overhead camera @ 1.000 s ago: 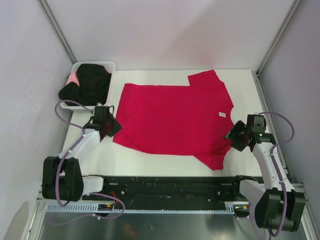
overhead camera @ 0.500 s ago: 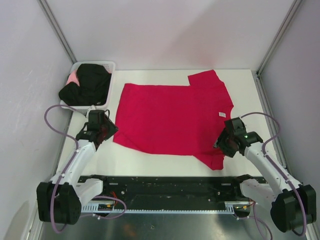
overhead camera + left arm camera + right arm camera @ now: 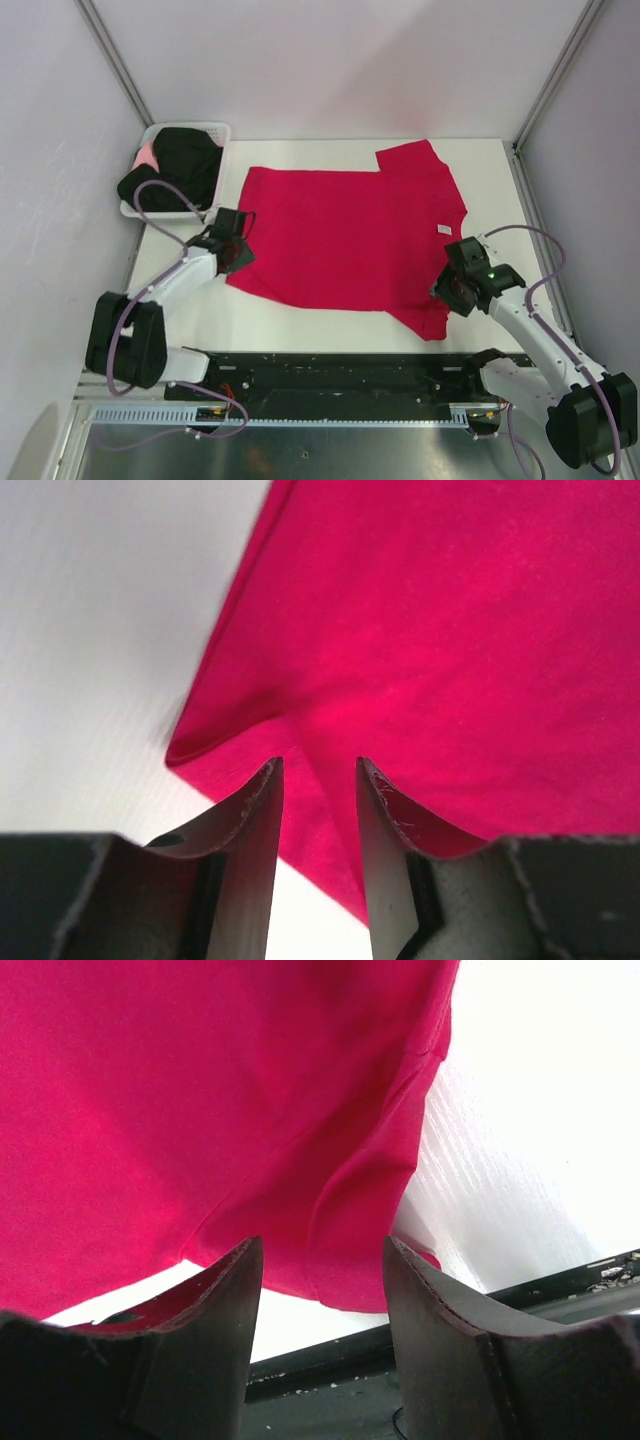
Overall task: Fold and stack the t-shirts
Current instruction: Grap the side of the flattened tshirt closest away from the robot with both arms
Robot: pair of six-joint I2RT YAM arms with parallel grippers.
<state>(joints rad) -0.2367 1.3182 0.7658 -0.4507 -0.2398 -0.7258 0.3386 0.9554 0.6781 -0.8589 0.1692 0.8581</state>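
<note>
- One red t-shirt (image 3: pixel 345 235) lies spread flat on the white table (image 3: pixel 320 325), neck end to the right, with one small white label (image 3: pixel 445 230) at the collar.
- One white basket (image 3: pixel 205 127) sits at the far left corner of the table. It is heaped with black t-shirts (image 3: pixel 185 160), bunched together so that they cannot be counted.
- A bit of pink cloth (image 3: pixel 147 156) peeks out at the basket's left side; what it is cannot be made out.
- Two arms, each with one tool.
- From above, the left tool (image 3: pixel 234 250) covers the shirt's near left corner, and the right tool (image 3: pixel 450 290) covers part of the near sleeve.
- Both wrist views show only a cut-off patch of red cloth and table.
- Left tool (image 3: pixel 318 780): the jaws stand moderately apart, straddling a raised ridge of red cloth beside the hem corner. Whether they pinch it cannot be told.
- Right tool (image 3: pixel 322 1260): the jaws stand wider apart over the sleeve edge, with a fold of red cloth in the gap and nothing clamped.
</note>
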